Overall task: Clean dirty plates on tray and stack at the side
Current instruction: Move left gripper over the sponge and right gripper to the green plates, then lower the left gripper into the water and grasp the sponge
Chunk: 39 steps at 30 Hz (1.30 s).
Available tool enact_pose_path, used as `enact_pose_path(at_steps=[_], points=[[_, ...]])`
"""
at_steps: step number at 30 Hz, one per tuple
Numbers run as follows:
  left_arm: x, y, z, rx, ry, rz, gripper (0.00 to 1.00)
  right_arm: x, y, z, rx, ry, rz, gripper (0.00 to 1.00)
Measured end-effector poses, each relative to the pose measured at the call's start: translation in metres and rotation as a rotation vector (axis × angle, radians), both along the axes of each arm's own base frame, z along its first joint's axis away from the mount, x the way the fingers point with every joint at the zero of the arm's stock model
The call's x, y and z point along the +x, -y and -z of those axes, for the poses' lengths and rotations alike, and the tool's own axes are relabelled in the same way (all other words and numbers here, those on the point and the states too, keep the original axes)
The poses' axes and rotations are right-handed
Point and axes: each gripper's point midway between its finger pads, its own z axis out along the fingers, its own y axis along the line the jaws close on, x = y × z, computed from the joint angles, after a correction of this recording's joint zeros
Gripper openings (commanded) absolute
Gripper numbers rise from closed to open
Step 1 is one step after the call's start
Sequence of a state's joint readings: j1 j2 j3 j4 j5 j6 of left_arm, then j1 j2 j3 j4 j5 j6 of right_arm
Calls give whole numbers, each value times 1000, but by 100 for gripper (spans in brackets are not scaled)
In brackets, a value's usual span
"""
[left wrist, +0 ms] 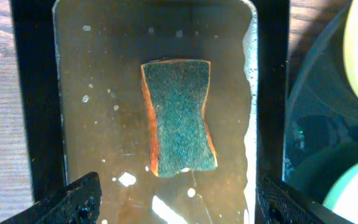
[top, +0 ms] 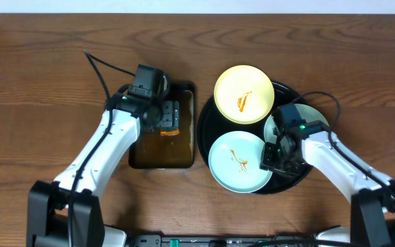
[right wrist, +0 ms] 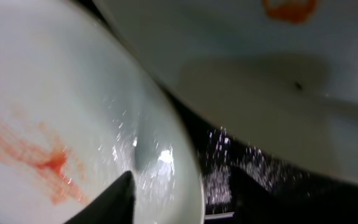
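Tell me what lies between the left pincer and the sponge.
Nothing solid: only a bare, wet, brownish stretch of the pan separates the open left pincer from the sponge, as the left wrist view shows.

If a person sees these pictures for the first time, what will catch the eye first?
First, the orange sauce smears: one on the pale yellow plate at the far side of the glossy black tray, one on the mint-blue plate at its near side. Then the sponge with its dark green top, lying in the wet rectangular pan left of the tray.
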<state>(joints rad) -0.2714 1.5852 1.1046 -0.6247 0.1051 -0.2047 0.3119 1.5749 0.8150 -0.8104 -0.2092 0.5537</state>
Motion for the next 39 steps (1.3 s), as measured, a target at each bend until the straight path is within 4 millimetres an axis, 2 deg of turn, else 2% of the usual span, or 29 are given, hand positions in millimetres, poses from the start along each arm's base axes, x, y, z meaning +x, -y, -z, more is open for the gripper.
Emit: enact_pose_path(at_steps=[1, 4, 7, 10, 12, 21, 31, 35, 39], points=[[1, 0, 2, 1, -3, 0, 82, 1, 0, 3, -1, -4, 1, 27], [4, 1, 9, 2, -9, 0, 82, 1, -1, 8, -4, -18, 7, 18], [6, 2, 12, 3, -12, 0, 82, 1, -1, 9, -4, -20, 13, 13], [7, 2, 15, 4, -14, 0, 82, 2, -2, 9, 0, -17, 13, 3], [7, 2, 16, 4, -15, 0, 82, 2, -2, 9, 3, -17, 19, 2], [10, 3, 16, 1, -5, 0, 82, 5, -4, 7, 11, -4, 20, 1], [21, 6, 13, -10, 37, 1, 73, 7, -5, 7, 16, 1, 20, 1], [21, 5, 24, -1, 11, -1, 73, 7, -5, 7, 17, 2, 20, 1], [17, 4, 47, 17, -48, -10, 72, 7, -5, 7, 18, 2, 20, 1]])
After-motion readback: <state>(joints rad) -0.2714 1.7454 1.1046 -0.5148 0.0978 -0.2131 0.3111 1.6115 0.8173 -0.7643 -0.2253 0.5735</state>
